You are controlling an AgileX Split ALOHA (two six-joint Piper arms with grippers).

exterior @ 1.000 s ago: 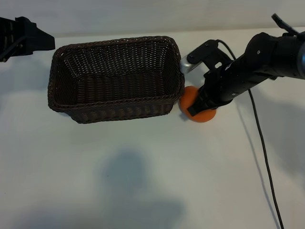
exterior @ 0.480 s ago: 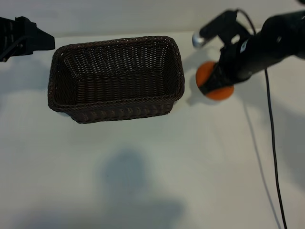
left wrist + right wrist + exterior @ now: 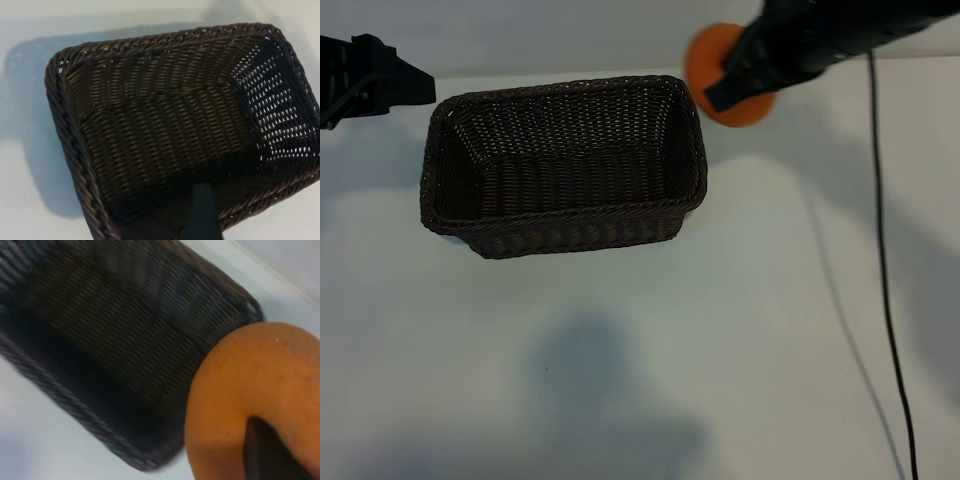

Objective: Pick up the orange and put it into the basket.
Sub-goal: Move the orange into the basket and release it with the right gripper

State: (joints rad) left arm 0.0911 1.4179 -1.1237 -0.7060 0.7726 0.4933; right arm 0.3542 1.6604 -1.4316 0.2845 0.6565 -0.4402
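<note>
1. The orange (image 3: 718, 62) is off the surface (image 3: 720, 330), clamped in the right pincer (image 3: 735, 85) and hanging just past the basket's right end, near its far corner; a dark finger (image 3: 265, 450) crosses its skin in the right wrist view.
2. It is round, so it has no long axis to speak of. No stem end shows, so I cannot tell which way it points.
3. The basket (image 3: 695, 150) sits open and empty, its long side running left to right in the exterior view, near the left arm.
4. Risks, as I judge them: the round, bumpy fruit could roll out of a narrow grip during the sideways carry. Released too early, it would strike the braided rim and bounce back onto the surface. A low pass could knock the light wicker and shift it.
5. The left pincer (image 3: 202, 215) waits parked over the basket's left end with its fingers apart, holding nothing.
</note>
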